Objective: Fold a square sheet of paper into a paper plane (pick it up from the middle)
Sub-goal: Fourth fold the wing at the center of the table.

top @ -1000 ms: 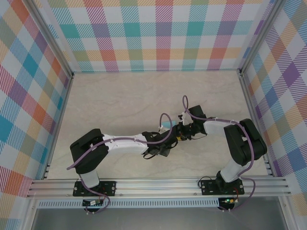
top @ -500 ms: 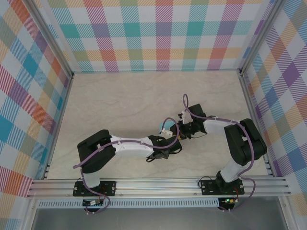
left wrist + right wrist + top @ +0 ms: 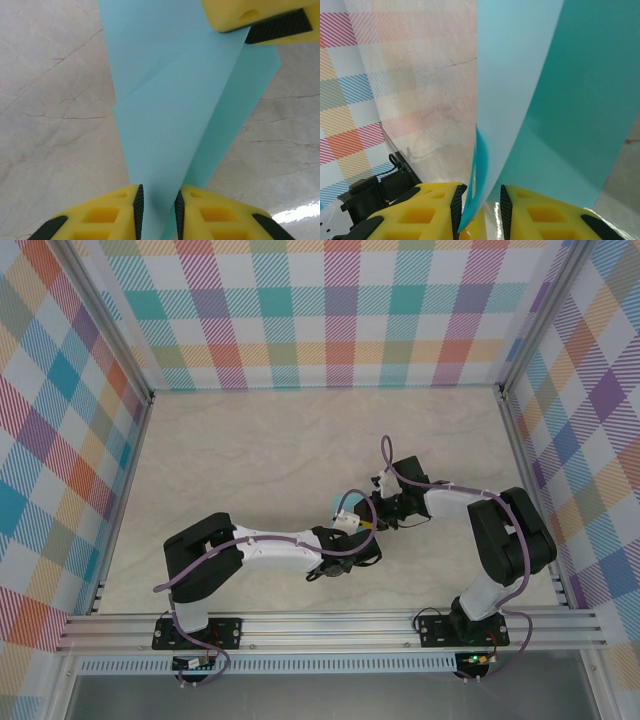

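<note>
The light cyan paper plane (image 3: 170,100) is a folded strip with a slanted crease, held just above the marble table. My left gripper (image 3: 159,207) has its pads closed in on the narrow end, and the paper fills the slit between them. A yellow finger of my right gripper (image 3: 250,12) presses on the far end. In the right wrist view my right gripper (image 3: 479,210) is part open around the plane's (image 3: 530,75) folded layers, which bow between its pads. From above, both grippers meet mid-table, the left gripper (image 3: 362,532) below the right gripper (image 3: 378,515), with a sliver of paper (image 3: 343,503) showing.
The marble table (image 3: 250,460) is bare to the left and at the back. Plaid walls (image 3: 330,310) close in three sides. An aluminium rail (image 3: 330,625) runs along the near edge by both arm bases.
My left arm has turned its gripper a little, and its jaws have narrowed around the paper. The right arm has kept still.
</note>
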You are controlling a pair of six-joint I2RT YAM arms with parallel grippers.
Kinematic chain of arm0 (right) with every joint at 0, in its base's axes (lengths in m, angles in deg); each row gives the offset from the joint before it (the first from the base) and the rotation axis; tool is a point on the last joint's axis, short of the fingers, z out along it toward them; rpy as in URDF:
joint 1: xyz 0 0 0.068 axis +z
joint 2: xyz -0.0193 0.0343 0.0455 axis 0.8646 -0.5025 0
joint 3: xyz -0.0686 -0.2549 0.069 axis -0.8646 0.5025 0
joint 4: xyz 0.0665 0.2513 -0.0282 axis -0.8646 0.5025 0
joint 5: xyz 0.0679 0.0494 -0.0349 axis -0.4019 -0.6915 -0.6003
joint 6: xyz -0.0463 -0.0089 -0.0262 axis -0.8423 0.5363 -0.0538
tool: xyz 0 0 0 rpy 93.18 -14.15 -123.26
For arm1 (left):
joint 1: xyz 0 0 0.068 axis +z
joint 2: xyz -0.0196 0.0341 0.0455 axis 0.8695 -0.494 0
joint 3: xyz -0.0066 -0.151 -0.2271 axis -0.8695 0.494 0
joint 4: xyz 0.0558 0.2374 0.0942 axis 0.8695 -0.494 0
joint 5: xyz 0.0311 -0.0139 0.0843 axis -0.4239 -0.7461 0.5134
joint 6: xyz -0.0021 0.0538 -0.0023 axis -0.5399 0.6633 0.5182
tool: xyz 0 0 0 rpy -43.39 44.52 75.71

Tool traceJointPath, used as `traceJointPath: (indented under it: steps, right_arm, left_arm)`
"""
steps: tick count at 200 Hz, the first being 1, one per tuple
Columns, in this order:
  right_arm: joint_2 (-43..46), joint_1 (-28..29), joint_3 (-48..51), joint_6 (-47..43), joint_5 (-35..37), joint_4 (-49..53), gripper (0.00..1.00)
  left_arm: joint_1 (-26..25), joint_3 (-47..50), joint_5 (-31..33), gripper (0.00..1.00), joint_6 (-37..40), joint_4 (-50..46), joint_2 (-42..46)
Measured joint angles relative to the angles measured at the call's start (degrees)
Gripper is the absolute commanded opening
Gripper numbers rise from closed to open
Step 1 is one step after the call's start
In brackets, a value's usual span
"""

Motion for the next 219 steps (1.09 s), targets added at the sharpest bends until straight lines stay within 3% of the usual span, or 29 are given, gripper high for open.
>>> traceJointPath:
  steps: [59,118,138,173,219]
  right_arm:
    - [0.0,0.0,-0.07,-0.02,0.48,0.83,0.3]
    - [4.26,0.0,-0.07,-0.28,4.26,4.15,0.34]
    - [8.26,0.0,-0.04,-0.57,6.01,5.14,0.49]
    - [18.01,-0.07,1.73,-0.02,9.81,5.73,0.56]
    - [24.37,-0.07,4.66,-0.11,11.8,5.79,0.53]
  left_arm:
    - [0.0,0.0,0.52,0.1,0.0,-0.85,0.0]
    - [0.85,2.75,-2.25,0.07,1.33,3.3,1.09]
    - [2.32,6.34,-6.38,0.07,2.01,7.39,3.76]
    - [7.23,12.04,-16.13,0.07,2.93,15.52,8.13]
    - [13.4,17.79,-28.92,0.07,2.91,24.83,10.91]
